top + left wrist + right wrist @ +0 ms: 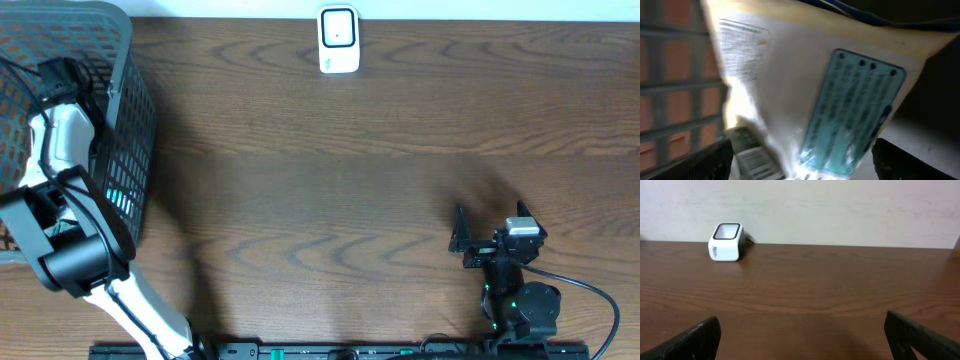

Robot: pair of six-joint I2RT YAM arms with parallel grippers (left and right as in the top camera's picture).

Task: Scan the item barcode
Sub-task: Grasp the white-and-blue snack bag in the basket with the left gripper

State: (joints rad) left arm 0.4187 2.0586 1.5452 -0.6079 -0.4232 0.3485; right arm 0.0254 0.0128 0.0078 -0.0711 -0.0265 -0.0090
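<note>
Packet (790,85) sits dead ahead between the spread jaws of my left gripper (802,161), down in the basket (136,128), seemingly unclamped.

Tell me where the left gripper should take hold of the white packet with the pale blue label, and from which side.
Probably across the flat middle of the white packet, near its pale blue label, coming from above, since the grey mesh basket walls in the sides. The left gripper straddles it, open. Keep off the barcode at its lower edge.
</note>
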